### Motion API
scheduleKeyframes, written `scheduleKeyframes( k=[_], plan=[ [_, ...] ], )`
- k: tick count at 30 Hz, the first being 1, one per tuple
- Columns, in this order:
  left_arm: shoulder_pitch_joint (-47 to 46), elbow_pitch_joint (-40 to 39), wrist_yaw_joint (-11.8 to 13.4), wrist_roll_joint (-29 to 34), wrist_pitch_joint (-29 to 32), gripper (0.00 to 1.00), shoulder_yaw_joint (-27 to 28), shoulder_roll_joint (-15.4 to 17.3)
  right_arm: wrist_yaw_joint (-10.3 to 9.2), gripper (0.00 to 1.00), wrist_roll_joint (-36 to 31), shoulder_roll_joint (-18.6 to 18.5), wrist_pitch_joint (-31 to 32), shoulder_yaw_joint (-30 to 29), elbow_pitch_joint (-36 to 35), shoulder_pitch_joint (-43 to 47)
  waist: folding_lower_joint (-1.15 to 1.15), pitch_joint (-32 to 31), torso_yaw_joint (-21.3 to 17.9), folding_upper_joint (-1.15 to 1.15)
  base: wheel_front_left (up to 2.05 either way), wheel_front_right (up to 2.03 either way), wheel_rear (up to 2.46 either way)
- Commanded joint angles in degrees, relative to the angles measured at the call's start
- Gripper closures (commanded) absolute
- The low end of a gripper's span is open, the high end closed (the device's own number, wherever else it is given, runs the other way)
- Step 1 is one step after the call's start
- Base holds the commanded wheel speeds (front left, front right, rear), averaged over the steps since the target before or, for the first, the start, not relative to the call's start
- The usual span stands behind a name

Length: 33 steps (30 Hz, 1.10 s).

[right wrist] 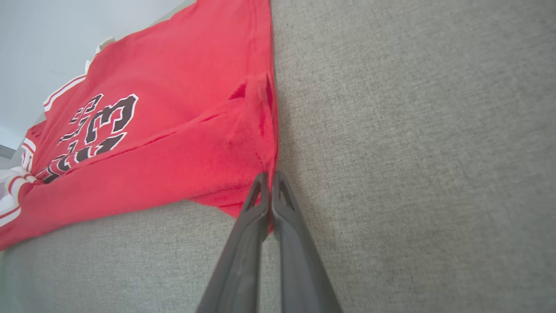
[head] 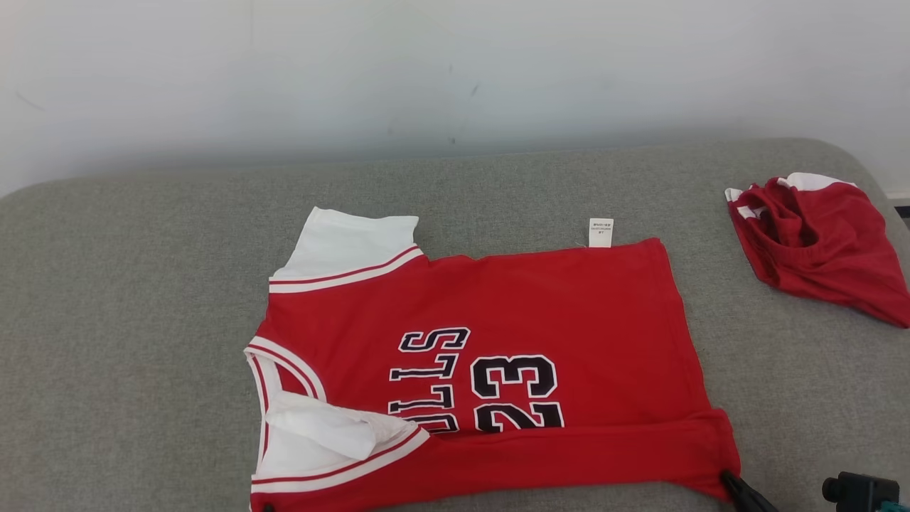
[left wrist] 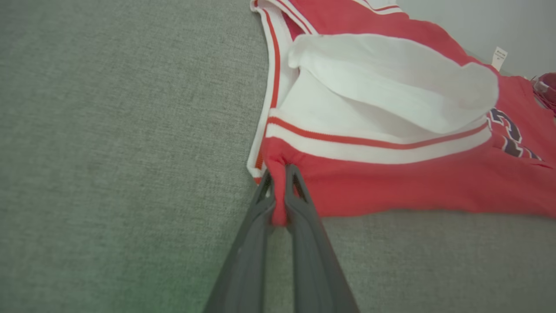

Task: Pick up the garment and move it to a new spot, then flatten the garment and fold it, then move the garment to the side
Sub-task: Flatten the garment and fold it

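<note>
Head view is showing the red jersey lying spread on the gray fabric surface, print side up, with its neckline pointing to the robot's left and its hem to the right. Its near long edge is lying doubled over the body as a red band, cutting across the bottom of the black lettering. The near white sleeve is flopping inward over the front, while the far white sleeve is lying flat. A white label is sticking out at the far edge. The left claw is pinching the near corner at the sleeve end, fingers pressed together on red cloth. The right claw is clamping the near corner at the hem end likewise. A second red garment is sitting crumpled at the far right, well apart from the jersey.
</note>
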Motion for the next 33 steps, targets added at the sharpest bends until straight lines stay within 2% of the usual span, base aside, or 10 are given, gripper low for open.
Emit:
scheduleKeyframes(
  k=[1,9,10,11,12,13,22,24,28,33],
  plan=[
    [1.7,-1.6,1.0,-0.8,0.6,1.00,0.4,0.6,-0.10,1.00,-0.8,0.3,0.6,-1.0,-0.4,1.4,0.00,0.2,0.0,0.00,0.00,0.00,0.00],
    [3.3,-4.9,2.3,-1.0,2.1,1.00,0.2,1.4,-0.10,1.00,-3.6,2.3,3.3,-4.4,-1.4,3.4,0.00,-0.2,0.6,0.00,0.00,0.00,0.00],
    [3.2,-5.0,2.4,-0.8,2.1,0.67,0.1,1.6,-0.10,0.60,-4.5,2.5,3.2,-4.8,-1.5,3.4,0.00,-0.2,0.7,0.00,0.00,0.00,0.00],
    [3.2,-5.0,2.4,-0.8,2.1,0.67,0.1,1.6,-0.10,0.60,-4.5,2.5,3.2,-4.8,-1.5,3.4,0.00,-0.2,0.7,0.00,0.00,0.00,0.00],
    [3.0,-5.2,2.4,-0.3,1.7,0.35,0.0,1.6,-0.10,0.07,-5.1,2.8,3.4,-5.3,-1.6,3.4,0.00,-0.3,0.7,0.00,0.00,0.00,0.00],
    [2.9,-5.1,2.4,-0.3,1.3,0.00,0.0,1.4,-0.10,0.00,-5.5,3.3,3.5,-5.8,-1.8,3.4,0.00,-0.4,0.7,0.00,0.00,0.00,0.00],
    [1.6,-5.6,2.8,0.4,-2.3,0.00,1.6,1.2,-0.10,0.00,-11.6,5.7,2.0,-12.6,-4.4,3.4,0.00,-1.4,0.6,0.00,0.00,0.00,0.00],
    [0.8,-6.2,3.7,3.5,-3.4,0.00,1.7,2.4,-0.10,0.00,-13.3,6.4,0.7,-14.5,-5.4,3.2,0.00,-1.6,0.5,0.00,0.00,0.00,0.00],
    [0.4,-8.9,5.3,7.5,-4.3,0.00,4.4,1.6,-0.10,0.00,-16.6,9.2,-1.3,-18.1,-7.2,3.0,0.00,-2.0,0.5,0.00,0.00,0.00,0.00],
    [2.0,-14.8,5.2,15.0,-4.3,0.00,8.2,-0.8,-0.10,0.00,-21.9,12.8,-2.7,-20.7,-9.0,2.8,0.00,-2.2,0.4,0.00,0.00,0.00,0.00]
  ],
)
